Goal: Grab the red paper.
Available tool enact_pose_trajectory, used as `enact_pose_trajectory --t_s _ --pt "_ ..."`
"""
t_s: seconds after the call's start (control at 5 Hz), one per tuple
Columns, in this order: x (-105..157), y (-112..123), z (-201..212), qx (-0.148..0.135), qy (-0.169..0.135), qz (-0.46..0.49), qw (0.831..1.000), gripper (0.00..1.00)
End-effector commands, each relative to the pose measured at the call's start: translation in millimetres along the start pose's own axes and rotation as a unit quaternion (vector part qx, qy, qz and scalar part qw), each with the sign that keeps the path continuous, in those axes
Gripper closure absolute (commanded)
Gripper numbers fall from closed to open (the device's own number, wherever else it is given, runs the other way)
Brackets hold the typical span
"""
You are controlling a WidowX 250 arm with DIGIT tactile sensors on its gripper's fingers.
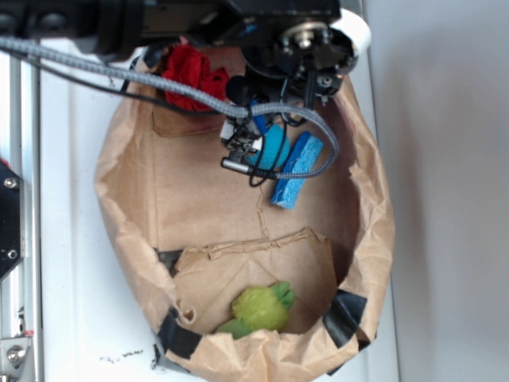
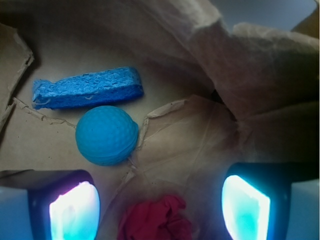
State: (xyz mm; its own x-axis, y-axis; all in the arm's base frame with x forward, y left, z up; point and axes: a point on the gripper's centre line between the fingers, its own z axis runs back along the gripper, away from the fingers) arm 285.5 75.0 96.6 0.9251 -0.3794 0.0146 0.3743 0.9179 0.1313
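Observation:
The red paper [image 1: 193,77] is a crumpled red wad at the top left inside the brown paper bag [image 1: 127,231], partly under my arm and cables. In the wrist view the red paper [image 2: 157,218] lies at the bottom edge, between my two fingers but apart from both. My gripper [image 2: 160,210] is open and empty; its lit pads [image 2: 75,212] stand wide on either side. In the exterior view the gripper [image 1: 250,147] hangs over the blue ball [image 1: 276,147]. The ball also shows in the wrist view [image 2: 106,135].
A blue sponge [image 1: 296,169] lies next to the ball, also in the wrist view [image 2: 87,88]. A fuzzy green lump [image 1: 261,309] sits at the bag's near end. The bag's crumpled walls [image 2: 250,70] rise close around. A metal rail [image 1: 12,199] runs on the left.

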Motion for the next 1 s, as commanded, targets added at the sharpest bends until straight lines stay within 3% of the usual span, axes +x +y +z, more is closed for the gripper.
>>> enact_pose_trajectory --t_s 0.0,0.2,0.4,0.6,0.8 --pt "-1.0 19.3 21.6 0.020 -0.010 -0.005 1.000 0.00" --pt "0.3 27.2 23.1 -0.014 0.053 -0.021 0.998 0.00" --pt "1.3 25.3 20.0 -0.027 0.071 -0.032 0.997 0.00" --pt "-7.1 21.8 14.0 -0.020 0.053 -0.036 0.998 0.00" --pt "-18.8 14.5 17.5 -0.065 0.005 -0.041 0.997 0.00"
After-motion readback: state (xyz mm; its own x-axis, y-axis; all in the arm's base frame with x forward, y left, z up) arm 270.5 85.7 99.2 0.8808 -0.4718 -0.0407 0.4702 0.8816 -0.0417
